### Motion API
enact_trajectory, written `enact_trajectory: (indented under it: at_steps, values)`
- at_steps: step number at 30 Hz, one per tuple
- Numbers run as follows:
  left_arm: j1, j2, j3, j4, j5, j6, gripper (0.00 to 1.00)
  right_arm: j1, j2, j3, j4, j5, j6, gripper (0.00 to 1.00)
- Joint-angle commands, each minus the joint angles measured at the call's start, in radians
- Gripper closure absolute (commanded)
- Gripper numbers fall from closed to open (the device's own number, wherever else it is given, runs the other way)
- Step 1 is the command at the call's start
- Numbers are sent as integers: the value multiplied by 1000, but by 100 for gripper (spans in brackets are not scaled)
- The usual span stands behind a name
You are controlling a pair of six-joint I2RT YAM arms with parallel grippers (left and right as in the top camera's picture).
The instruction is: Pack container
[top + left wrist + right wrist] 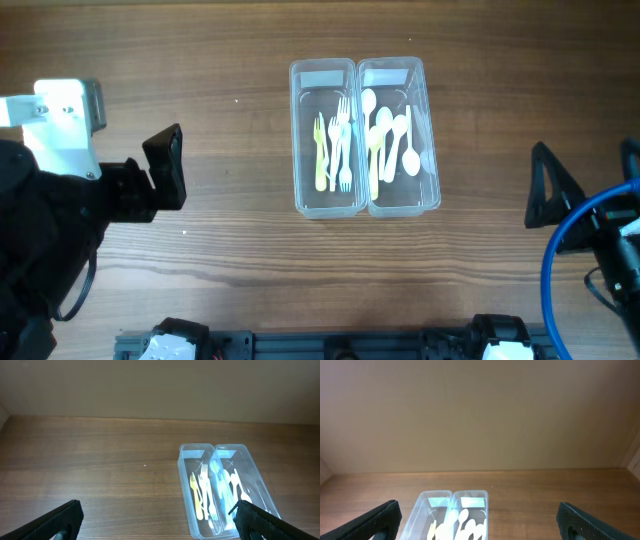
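Overhead, fork tray (pixel 323 92) and spoon tray (pixel 392 82) point away lengthwise, between wide-spread, empty left gripper (pixel 172 168) and seemingly nearer right gripper (pixel 541 186).

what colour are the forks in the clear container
The forks are a mix of yellow and white; the overhead view shows it best.

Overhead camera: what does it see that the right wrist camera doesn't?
Only overhead: the left gripper, the right gripper from outside, and the forks end to end. Only right wrist: the beige wall behind the table, framed by its own spread fingers. Both: the two clear bins side by side, with spoons in one.
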Motion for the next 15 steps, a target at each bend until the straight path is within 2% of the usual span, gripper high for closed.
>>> enact_trajectory:
  at_steps: [1,15]
  values:
    - [6,0,7,-2,-14,8,0,2,8,-5,-18,18,0,0]
    - [6,0,7,-1,-13,8,0,2,9,-5,-64,18,0,0]
